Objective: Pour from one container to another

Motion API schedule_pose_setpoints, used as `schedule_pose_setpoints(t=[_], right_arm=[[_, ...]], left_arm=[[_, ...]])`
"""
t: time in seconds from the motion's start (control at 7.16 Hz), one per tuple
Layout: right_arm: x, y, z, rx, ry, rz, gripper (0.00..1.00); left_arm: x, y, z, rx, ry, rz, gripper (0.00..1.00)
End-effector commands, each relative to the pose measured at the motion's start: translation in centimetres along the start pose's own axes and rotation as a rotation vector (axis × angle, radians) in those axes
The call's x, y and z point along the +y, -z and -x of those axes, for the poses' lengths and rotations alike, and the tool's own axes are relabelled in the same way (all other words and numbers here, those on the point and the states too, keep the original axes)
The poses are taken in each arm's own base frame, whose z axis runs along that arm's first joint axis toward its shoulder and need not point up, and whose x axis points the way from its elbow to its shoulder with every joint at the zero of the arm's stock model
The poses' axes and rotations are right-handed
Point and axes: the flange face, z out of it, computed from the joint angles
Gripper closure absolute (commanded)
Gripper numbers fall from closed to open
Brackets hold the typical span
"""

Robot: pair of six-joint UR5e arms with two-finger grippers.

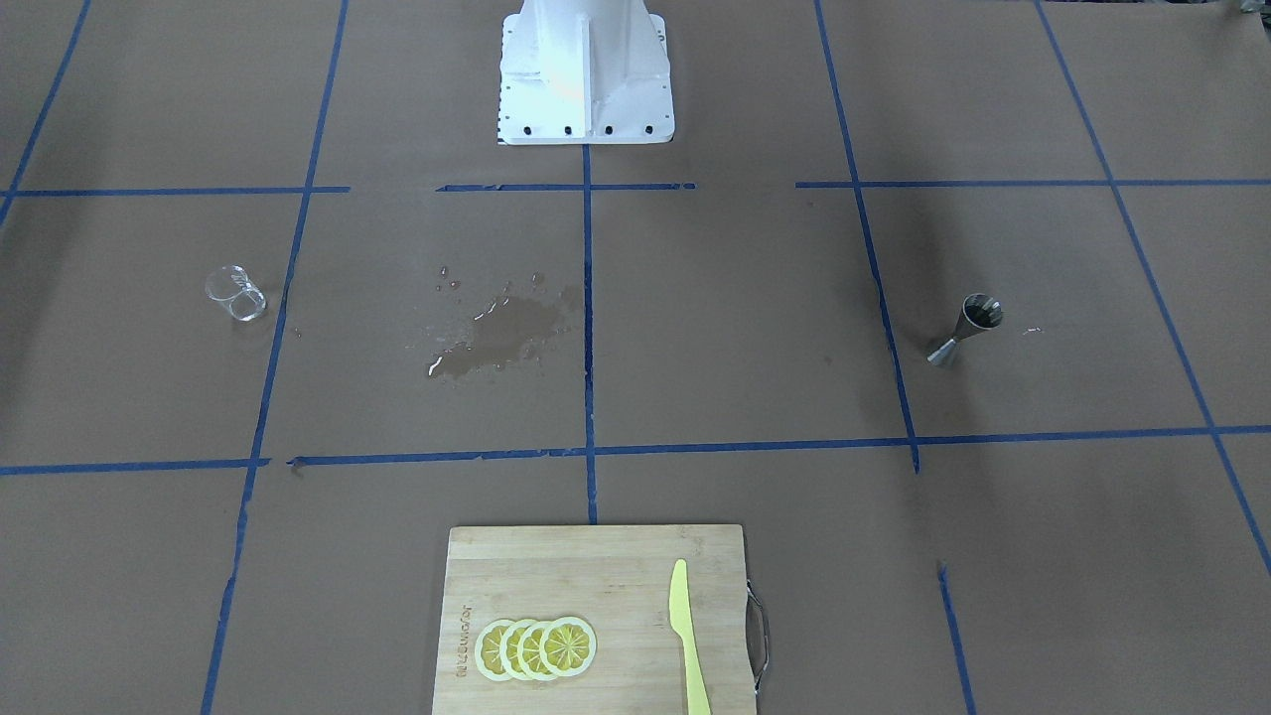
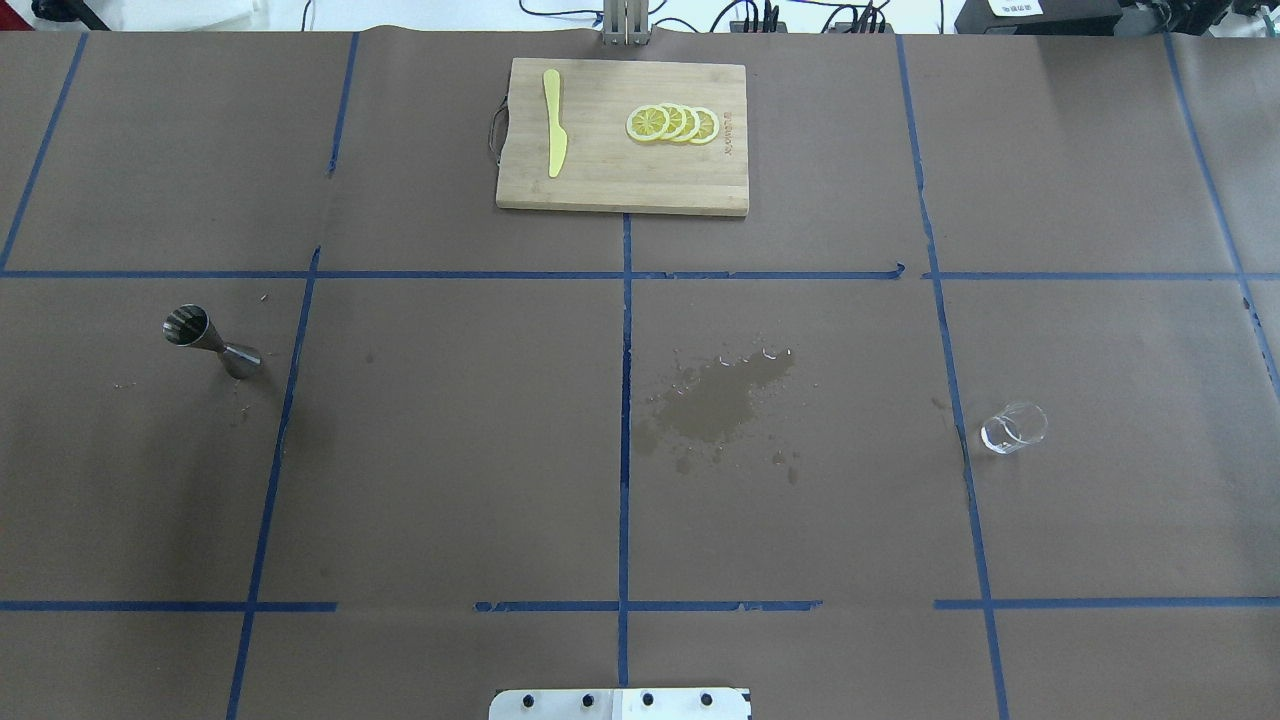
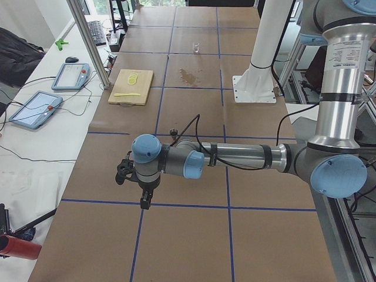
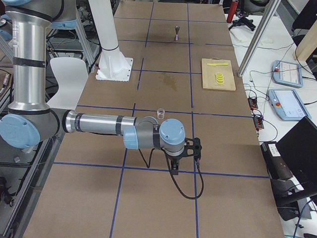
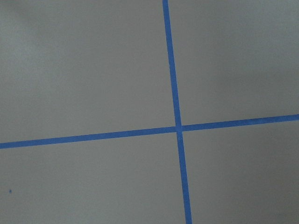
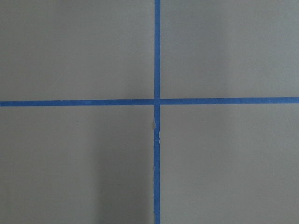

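The clear glass cup [image 1: 235, 293] stands upright on the brown table on my right side, seen also in the overhead view [image 2: 1013, 427] and beside the near arm [image 4: 160, 113]. The steel jigger [image 1: 965, 329] stands upright far off on my left side [image 2: 212, 342]. Both arms hang over the table's outer ends, away from both objects. The left gripper [image 3: 144, 201] and the right gripper [image 4: 174, 167] appear only in the side views, so I cannot tell whether they are open or shut. Both wrist views hold only brown paper and blue tape lines.
A wet spill [image 2: 715, 395] darkens the paper at the table's middle. A wooden cutting board [image 2: 600, 185] at the far edge carries lemon slices [image 2: 672, 123] and a yellow knife [image 2: 554, 135]. The white robot base [image 1: 586, 74] stands at the near edge.
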Motion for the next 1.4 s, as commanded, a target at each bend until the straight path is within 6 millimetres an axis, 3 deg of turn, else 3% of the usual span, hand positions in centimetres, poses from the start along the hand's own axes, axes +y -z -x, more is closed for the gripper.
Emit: schedule_pose_setpoints(t=[0.0,1.26], right_arm=[[0.0,0.06,0.03,-0.001,0.002,-0.002,0.0],[0.09,-0.02,-0.07,-0.001,0.0,0.0,0.0]], left_arm=[[-0.01,0.04,-0.01,0.0,-0.001,-0.001,0.0],[0.33,-0.26,0.28,0.0,0.023,0.018,0.0]])
